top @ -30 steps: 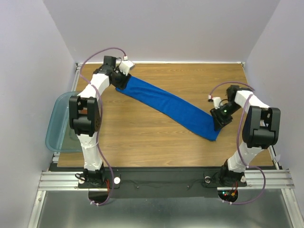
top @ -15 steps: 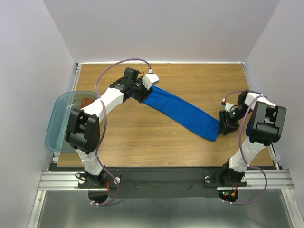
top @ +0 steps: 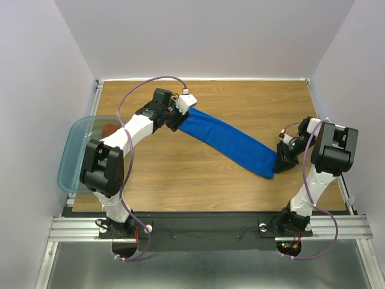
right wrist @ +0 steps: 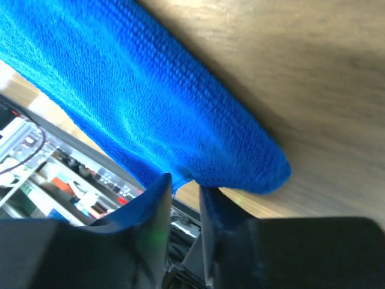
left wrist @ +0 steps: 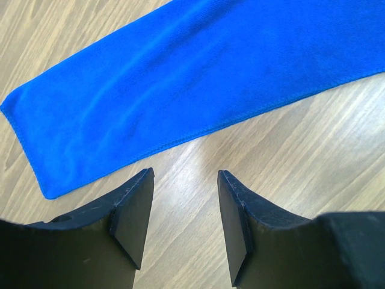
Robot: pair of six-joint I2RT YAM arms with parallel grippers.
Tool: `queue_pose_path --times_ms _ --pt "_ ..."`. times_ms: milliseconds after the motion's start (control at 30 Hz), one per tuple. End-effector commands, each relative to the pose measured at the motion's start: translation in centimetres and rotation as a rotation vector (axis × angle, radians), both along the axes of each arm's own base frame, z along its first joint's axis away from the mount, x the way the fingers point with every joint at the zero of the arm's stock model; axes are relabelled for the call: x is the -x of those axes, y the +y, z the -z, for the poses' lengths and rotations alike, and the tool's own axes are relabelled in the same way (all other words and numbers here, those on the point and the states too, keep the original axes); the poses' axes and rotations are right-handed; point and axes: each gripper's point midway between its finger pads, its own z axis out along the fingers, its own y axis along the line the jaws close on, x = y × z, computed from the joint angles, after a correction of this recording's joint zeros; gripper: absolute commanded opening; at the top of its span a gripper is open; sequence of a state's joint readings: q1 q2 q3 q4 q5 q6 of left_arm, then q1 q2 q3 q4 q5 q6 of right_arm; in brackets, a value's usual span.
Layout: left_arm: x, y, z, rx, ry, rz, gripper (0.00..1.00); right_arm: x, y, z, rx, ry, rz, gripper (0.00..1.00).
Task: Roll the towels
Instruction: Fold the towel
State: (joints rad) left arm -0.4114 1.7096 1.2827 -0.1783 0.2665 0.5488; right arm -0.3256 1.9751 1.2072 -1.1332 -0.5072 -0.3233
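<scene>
The bright blue towel (top: 228, 139), folded into a long strip, lies flat and diagonal across the wooden table. My left gripper (top: 180, 118) is open and empty just off the strip's far-left end; in the left wrist view its jaws (left wrist: 185, 174) stand apart over bare wood, with the towel (left wrist: 198, 78) just ahead of them. My right gripper (top: 280, 161) is at the strip's near-right end. In the right wrist view its tips (right wrist: 183, 180) are closing at the towel's edge (right wrist: 150, 114), and wrinkles run to the tips. The rust-brown towel (top: 109, 129) lies in the bin, mostly hidden.
The translucent teal bin (top: 73, 165) stands at the table's left edge, beside the left arm. White walls close off the left, back and right. The metal rail with both arm bases runs along the near edge.
My left gripper carried the towel's far end rightward from the back-left corner, then drew back a little, off the cloth. My right gripper lowered at the strip's near-right end and began to close.
</scene>
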Motion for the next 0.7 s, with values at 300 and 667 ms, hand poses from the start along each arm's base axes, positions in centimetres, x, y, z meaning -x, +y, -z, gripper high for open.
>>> queue_pose_path --times_ms 300,667 --pt "-0.8 0.6 -2.8 0.011 -0.097 -0.027 0.58 -2.0 -1.4 0.0 0.036 -0.116 0.01 0.01" --pt "-0.2 0.3 -2.4 0.055 -0.041 -0.043 0.6 -0.1 -3.5 -3.4 -0.009 -0.166 -0.192 0.41"
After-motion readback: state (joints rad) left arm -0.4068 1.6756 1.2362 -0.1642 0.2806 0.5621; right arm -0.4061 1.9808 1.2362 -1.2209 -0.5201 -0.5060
